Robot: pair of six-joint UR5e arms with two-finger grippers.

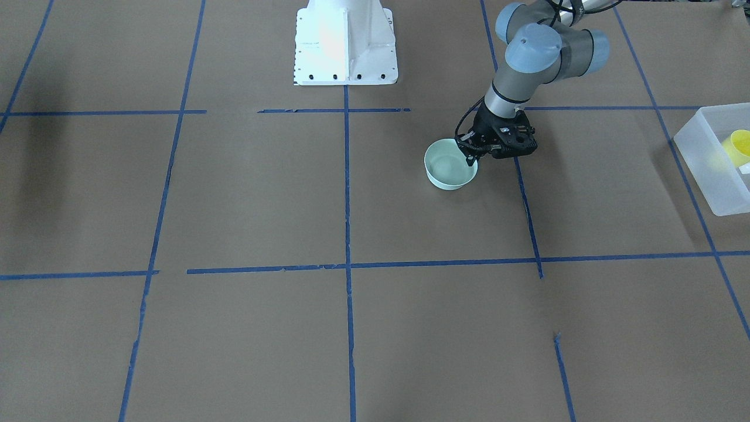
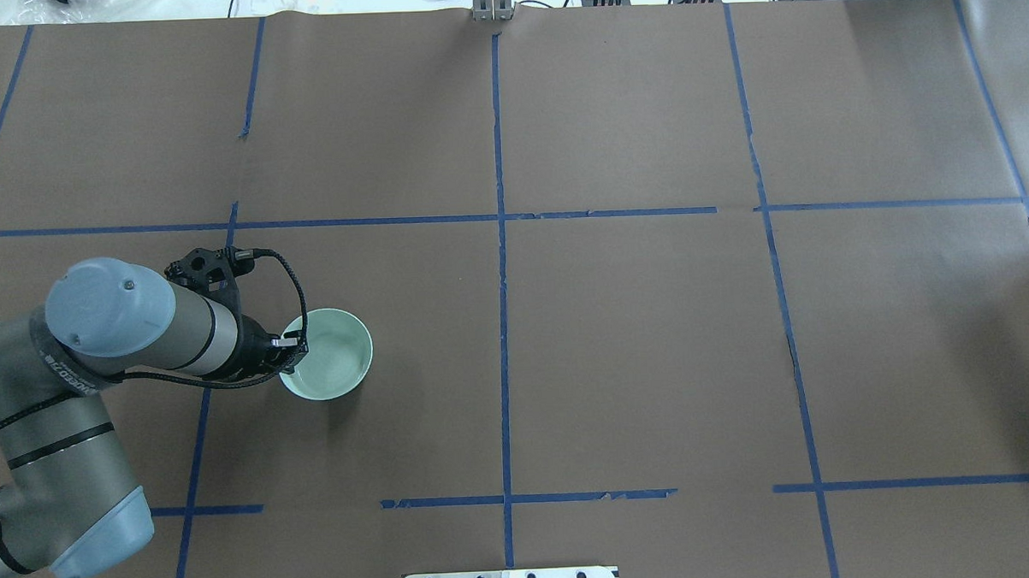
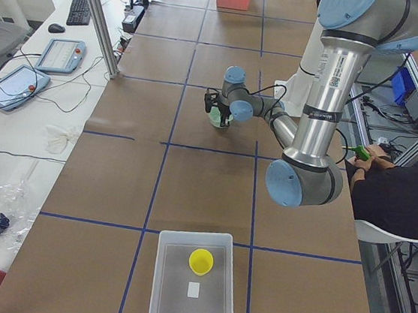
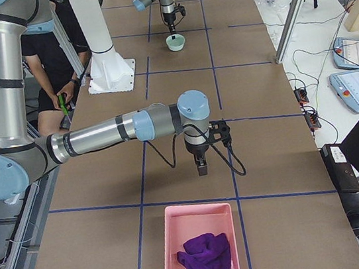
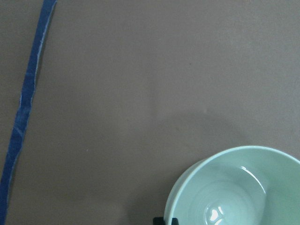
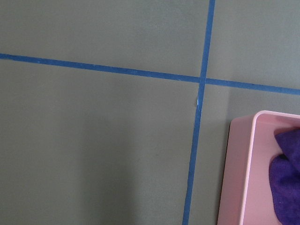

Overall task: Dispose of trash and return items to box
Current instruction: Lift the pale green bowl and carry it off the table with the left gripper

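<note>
A pale mint-green bowl [image 2: 333, 355] [image 1: 448, 167] stands on the brown table cover, left of the middle. My left gripper [image 2: 291, 341] [image 1: 470, 155] points down at the bowl's near rim and is shut on it. In the left wrist view its dark fingertips [image 5: 165, 220] straddle the bowl [image 5: 234, 187] rim. The frosted white box [image 1: 712, 176] [image 3: 171, 288] sits at the table's left end. The yellow cup [image 1: 739, 143] [image 3: 200, 261] stands inside it. My right gripper [image 4: 201, 166] hangs near the right end; it is empty, but I cannot tell whether it is open or shut. No trash shows that I can make out.
A pink bin [image 4: 168, 256] [image 6: 239, 168] with a purple cloth [image 4: 207, 258] lies at the table's right end, just beside the right gripper. A small white card [image 3: 193, 289] lies in the box. A seated person [image 3: 394, 193] is behind the robot. Blue tape lines grid the cover.
</note>
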